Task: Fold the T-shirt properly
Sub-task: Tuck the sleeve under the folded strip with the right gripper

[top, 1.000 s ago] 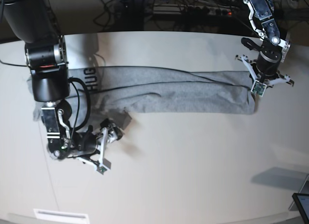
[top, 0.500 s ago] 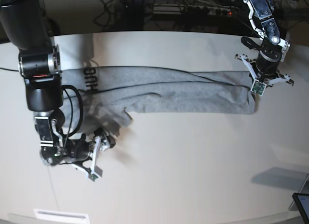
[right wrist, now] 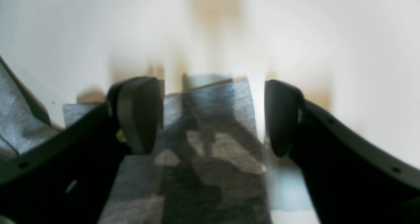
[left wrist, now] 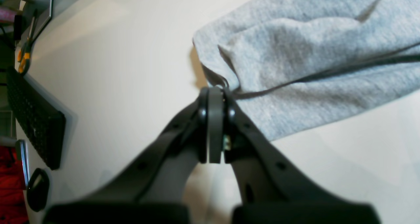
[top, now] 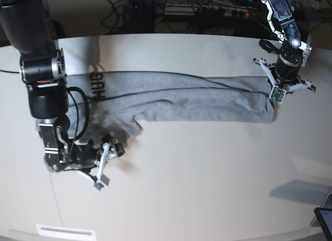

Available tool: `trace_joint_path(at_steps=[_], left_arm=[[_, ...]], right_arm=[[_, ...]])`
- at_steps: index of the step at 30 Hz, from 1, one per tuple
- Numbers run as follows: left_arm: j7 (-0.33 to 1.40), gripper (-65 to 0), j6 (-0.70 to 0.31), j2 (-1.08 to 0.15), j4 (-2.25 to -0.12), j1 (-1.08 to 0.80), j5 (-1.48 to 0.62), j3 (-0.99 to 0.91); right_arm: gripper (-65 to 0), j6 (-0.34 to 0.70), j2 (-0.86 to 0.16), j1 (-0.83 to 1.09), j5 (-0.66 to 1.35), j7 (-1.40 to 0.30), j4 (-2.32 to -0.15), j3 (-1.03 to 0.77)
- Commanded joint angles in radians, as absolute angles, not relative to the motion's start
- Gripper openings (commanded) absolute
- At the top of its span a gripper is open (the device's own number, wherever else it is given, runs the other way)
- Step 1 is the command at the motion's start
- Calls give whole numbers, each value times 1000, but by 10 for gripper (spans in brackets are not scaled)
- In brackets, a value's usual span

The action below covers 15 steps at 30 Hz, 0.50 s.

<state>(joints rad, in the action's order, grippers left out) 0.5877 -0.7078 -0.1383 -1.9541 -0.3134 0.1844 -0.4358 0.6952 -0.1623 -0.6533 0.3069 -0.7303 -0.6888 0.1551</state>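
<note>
The heather-grey cotton T-shirt (top: 192,98) lies folded into a long band across the far half of the pale, rounded table (top: 207,173), running from under the right arm at the base view's left to the left arm at its right. Black block lettering (top: 96,85) shows on the end of the cloth near the right arm, and a loose flap with a sleeve (top: 127,128) hangs off the band's near edge there.

The left gripper (left wrist: 215,96) points down at the band's far right corner; in the left wrist view its jaws are pressed flat together, with the tip well above the hem of the grey cloth. Whether a bit of fabric is pinched between them cannot be told.

The right arm (top: 44,80) reaches down the table's left side, its forearm bent low, with the right gripper (top: 106,163) pointing steeply down just above the table, aimed at the loose flap. In the right wrist view its jaws stand wide apart, and a blurred strip of grey cloth (right wrist: 210,145) lies between them, gripped by neither.
</note>
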Motion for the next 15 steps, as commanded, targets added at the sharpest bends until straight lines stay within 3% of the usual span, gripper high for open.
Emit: trace_joint_path(at_steps=[1,7,9,15], left_arm=[[572,-648,-698,-148,-1969,-309,188,-440],[573,-648,-698,-148,-1969,-309,188,-440],[573,-648,-698,-148,-1969,-309,188,-440],[573,-648,-698,-148,-1969,-309,188,-440]], right_arm=[[-268,698,-168,-680,314,-722,-699,154],[-563,698,-168,-679,314,-728,-699,154],[-633,698,-168,-671,314,-728,-699,153],[-649,698,-168,-665,317,-765,-705,147]])
